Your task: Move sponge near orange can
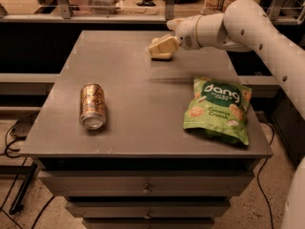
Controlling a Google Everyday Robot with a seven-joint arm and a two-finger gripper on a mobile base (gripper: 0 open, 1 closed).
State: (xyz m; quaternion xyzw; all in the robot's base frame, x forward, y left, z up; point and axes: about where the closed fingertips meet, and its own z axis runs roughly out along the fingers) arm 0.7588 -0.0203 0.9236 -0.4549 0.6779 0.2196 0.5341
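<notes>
The orange can (92, 104) lies on its side at the left of the grey table (138, 80), silver end toward the front edge. The sponge (159, 56) is a pale yellow block at the table's back middle, far from the can. My gripper (165, 43) reaches in from the right on a white arm and sits right over the sponge, covering most of it. Only the sponge's lower edge shows under the gripper. I cannot tell whether the gripper touches it.
A green snack bag (217, 109) lies flat on the right side of the table. The white arm (257, 27) crosses above the back right corner. Drawers sit under the front edge. A shelf with clutter runs behind the table.
</notes>
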